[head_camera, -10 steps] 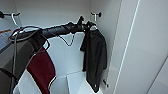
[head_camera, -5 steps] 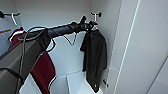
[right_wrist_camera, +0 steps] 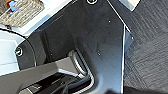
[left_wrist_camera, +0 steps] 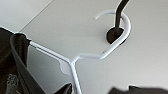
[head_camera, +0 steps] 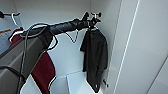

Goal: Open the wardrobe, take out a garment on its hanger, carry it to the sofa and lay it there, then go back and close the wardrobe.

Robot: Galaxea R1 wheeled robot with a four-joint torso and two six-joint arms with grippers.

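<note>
Inside, the garment [head_camera: 94,60] hung black and limp from the hanger [left_wrist_camera: 75,60], close to the right inner wall of the wardrobe [head_camera: 130,50], whose interior stood open to the head camera. The fabric looked thin and soft, so I judge it to be light and without any stiffness; it would fold and swing when moved, and could slide off the shoulders of the hanger if this was tilted much. The hanger itself seemed slim, pale and rigid, and in the left wrist view its curved hook [left_wrist_camera: 120,27] went around a dark peg or rod fitting [left_wrist_camera: 115,35] on the white panel. For this reason the best place to take hold appeared to be the neck of the hanger, just below the hook, and not the cloth. The left hand [head_camera: 93,21] was reached up at the top of the garment, at the hook, and its fingers were apart. The left arm [head_camera: 62,26] ran dark across the head view toward that point. Further to the left, a maroon jacket [head_camera: 42,71] with white trim hung well apart from the black garment. In the right wrist view were the robot's own dark plate and a dark carpeted floor [right_wrist_camera: 147,45]; the right hand was open.
</note>
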